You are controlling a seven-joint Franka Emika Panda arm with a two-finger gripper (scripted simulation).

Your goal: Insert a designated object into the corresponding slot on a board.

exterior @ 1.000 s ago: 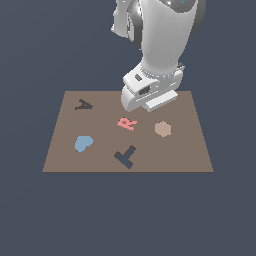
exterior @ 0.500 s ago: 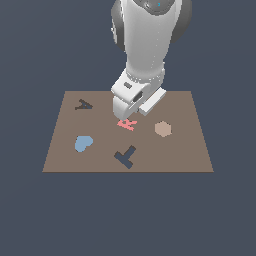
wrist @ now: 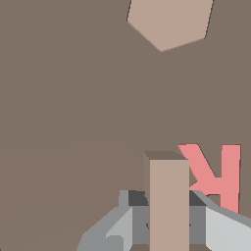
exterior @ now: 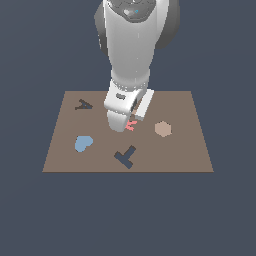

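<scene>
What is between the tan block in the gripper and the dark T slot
The pink R. The tan block sits in the gripper beside the pink R; only bare board lies between the R and the T slot.

Simulated render: flat brown board (exterior: 60, 155) on featureless grey ground.

The arm (exterior: 131, 60) hides most of the pink R (exterior: 131, 125); the tan block (wrist: 168, 203) is cut off.

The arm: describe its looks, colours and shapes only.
The arm is glossy white, built of thick rounded links, with a dark grey joint cap at the top bearing a small teal mark. A boxy white block sits on the wrist. The gripper shows pale grey angular fingers on a darker grey base.
</scene>
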